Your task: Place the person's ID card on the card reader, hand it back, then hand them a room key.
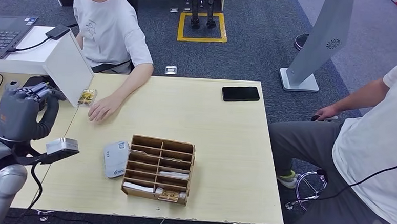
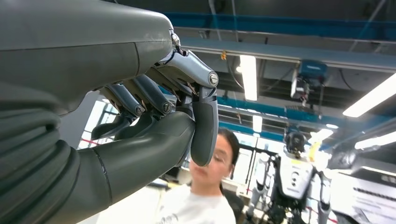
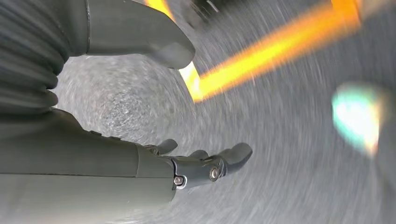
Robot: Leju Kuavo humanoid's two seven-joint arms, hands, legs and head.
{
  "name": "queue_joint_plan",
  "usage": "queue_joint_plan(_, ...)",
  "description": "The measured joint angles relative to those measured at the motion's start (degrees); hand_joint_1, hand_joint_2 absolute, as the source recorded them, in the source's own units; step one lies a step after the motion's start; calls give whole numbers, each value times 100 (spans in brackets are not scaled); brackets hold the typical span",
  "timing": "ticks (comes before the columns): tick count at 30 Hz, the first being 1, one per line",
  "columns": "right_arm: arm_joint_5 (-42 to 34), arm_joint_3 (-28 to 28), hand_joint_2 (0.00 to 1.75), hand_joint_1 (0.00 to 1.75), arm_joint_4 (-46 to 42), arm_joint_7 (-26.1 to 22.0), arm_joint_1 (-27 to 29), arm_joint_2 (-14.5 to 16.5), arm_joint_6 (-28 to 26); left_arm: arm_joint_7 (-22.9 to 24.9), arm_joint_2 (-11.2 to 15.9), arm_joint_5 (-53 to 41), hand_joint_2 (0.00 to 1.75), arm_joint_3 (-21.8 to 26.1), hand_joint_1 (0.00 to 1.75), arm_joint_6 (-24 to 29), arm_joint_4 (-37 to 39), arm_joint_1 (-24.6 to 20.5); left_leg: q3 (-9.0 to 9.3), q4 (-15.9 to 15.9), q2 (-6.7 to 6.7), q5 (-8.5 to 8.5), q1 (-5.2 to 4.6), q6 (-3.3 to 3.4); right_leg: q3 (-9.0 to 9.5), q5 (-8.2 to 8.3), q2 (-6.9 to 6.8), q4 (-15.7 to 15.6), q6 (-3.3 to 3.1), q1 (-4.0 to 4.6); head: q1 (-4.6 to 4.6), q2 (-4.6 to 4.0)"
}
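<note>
At lower centre we see the wooden organizer [image 1: 158, 169] holding room-key cards [image 1: 168, 195] in its front slots, the card reader [image 1: 115, 158] touching its left side. The ID card [image 1: 87, 96] lies upper left beside the person's hand [image 1: 101, 108]. Our left hand [image 1: 25, 109] is raised, clenched, empty; our right hand [image 3: 187, 161] hangs released.

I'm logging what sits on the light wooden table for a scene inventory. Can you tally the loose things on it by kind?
Black phone: 1
White card reader: 1
Wooden compartment organizer: 1
Yellowish card by the person's hand: 1
Total: 4
</note>
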Motion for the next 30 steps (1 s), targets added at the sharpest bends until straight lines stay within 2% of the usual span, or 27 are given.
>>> queue_joint_plan(1, 70, 549, 175, 0, 7, 13, 24, 2, 2, 16, 36, 72, 175, 84, 175, -100, 16, -129, -1, 0, 4, 2, 0, -2, -4, 2, 3, 0, -3, 1, -4, 0)
queue_joint_plan(3, 678, 1358, 175, 0, 23, 28, 47, 13, 4, 31, 74, 214, 175, 214, 174, -243, 80, -354, -1, -2, 6, 6, 1, -9, -8, 3, 6, 2, -5, 2, -13, 0)
queue_joint_plan(5, 1165, 1868, 175, 0, 39, 36, 50, 22, 3, 17, 83, 317, 175, 302, 170, -294, 155, -489, 0, -3, 6, 10, 3, -14, -8, 3, 6, 5, -5, 5, -18, 0)
queue_joint_plan(8, 1313, 2368, 175, 0, 63, 52, 67, 19, 1, -18, 87, 338, 175, 384, 156, -284, 223, -539, -3, -3, 5, 11, 4, -15, -7, 3, 5, 7, -5, 8, -19, 0)
queue_joint_plan(12, 1335, 2722, 175, 0, 80, 64, 117, -1, -1, -22, 87, 304, 175, 416, 41, -249, 281, -540, -7, -2, 6, 10, 1, -15, -8, 5, 6, 5, -2, 6, -19, 0)
queue_joint_plan(13, 1337, 2775, 175, 0, 86, 64, 123, -2, -1, -22, 87, 293, 175, 417, 37, -245, 292, -540, -7, -2, 6, 10, 0, -15, -8, 5, 6, 4, -1, 6, -19, 0)
queue_joint_plan(15, 1339, 2852, 175, 0, 97, 64, 129, -3, -1, -24, 87, 270, 175, 418, 15, -242, 305, -538, -7, -2, 6, 10, -1, -14, -9, 6, 6, 3, 0, 5, -19, 0)
queue_joint_plan(17, 1340, 2909, 175, 0, 103, 64, 134, -3, -1, -30, 87, 259, 175, 418, 1, -242, 308, -537, -7, -2, 5, 10, -1, -14, -9, 6, 5, 3, 0, 5, -19, 0)
queue_joint_plan(23, 1345, 2966, 175, 0, 107, 65, 151, -9, -3, -70, 87, 221, 175, 418, 0, -230, 307, -464, -7, -2, 6, 10, 1, -15, -9, 6, 6, 4, 0, 6, -20, 0)
queue_joint_plan(30, 1371, 2967, 175, 0, 107, 49, 151, -16, -3, -265, 117, 304, 175, 418, 0, -287, 162, -124, -8, -2, 6, 10, 1, -15, -10, 6, 6, 4, 0, 6, -19, 0)
